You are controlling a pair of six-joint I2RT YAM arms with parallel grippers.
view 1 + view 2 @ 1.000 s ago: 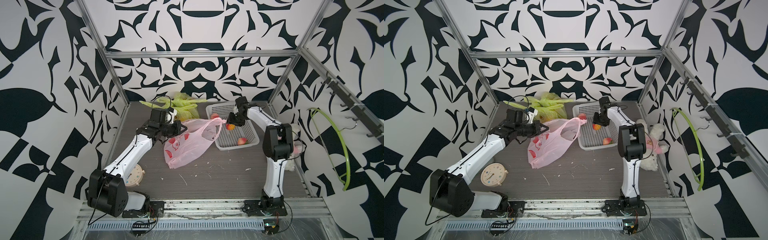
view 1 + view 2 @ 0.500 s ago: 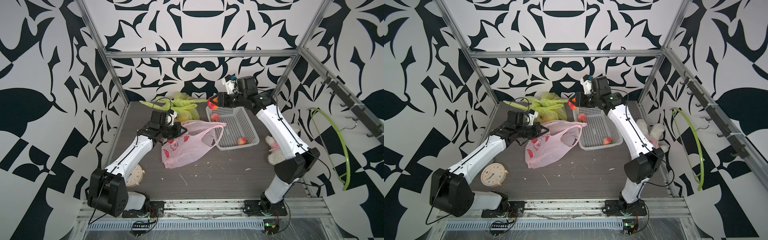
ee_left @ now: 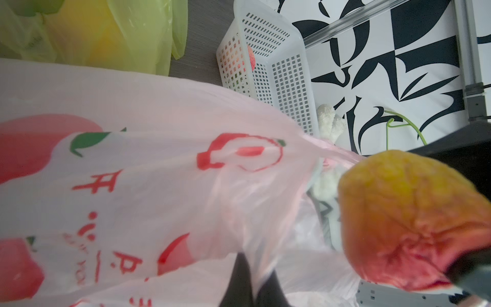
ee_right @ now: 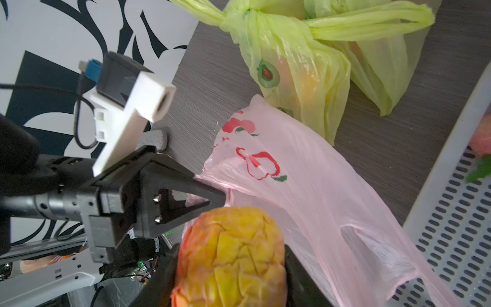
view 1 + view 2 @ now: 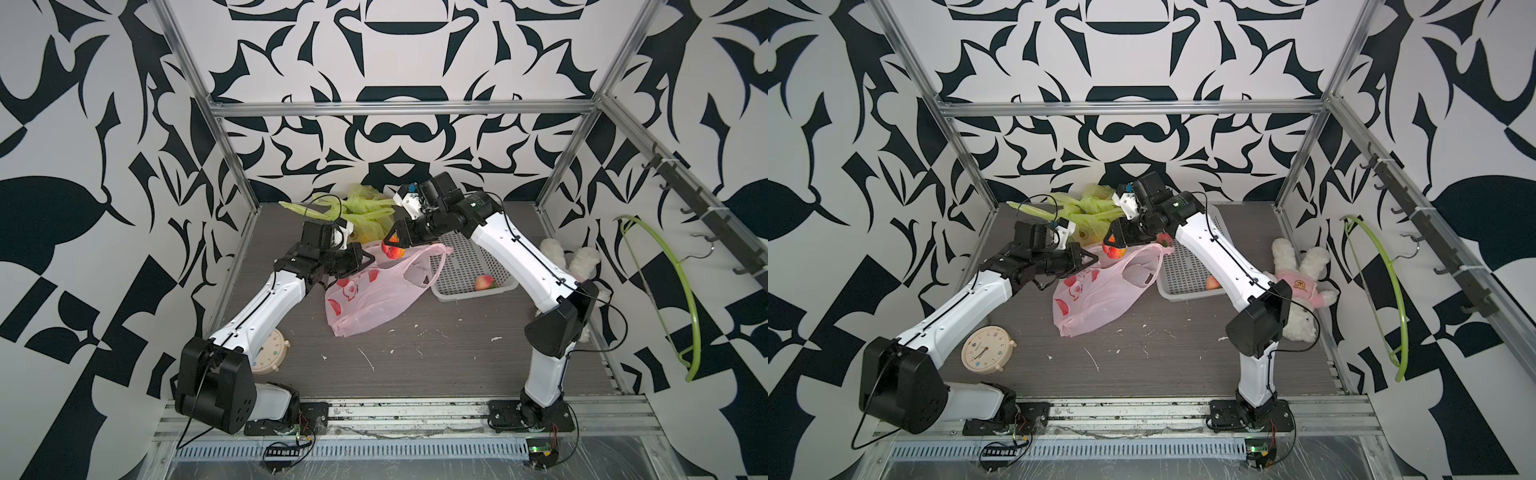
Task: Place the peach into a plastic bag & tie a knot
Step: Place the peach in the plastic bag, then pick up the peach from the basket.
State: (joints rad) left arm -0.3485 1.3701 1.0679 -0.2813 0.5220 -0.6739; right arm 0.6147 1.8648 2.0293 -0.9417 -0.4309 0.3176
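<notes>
Peach [image 5: 394, 251] hangs clamped in the right gripper [image 5: 391, 243]; the left gripper [image 5: 368, 261] pinches one edge of the pink plastic bag [image 5: 374, 299]. It is best released squarely over the bag's mouth.

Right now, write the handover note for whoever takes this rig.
Grip: the left claw is shut on the pink bag at its rim, holding the mouth up. The right claw grips the peach in the air just above that mouth.
Elsewhere: a spare peach lies in the basket.
Done: peach picked, bag mouth lifted.
Left: drop the peach in, then tie the knot.
</notes>
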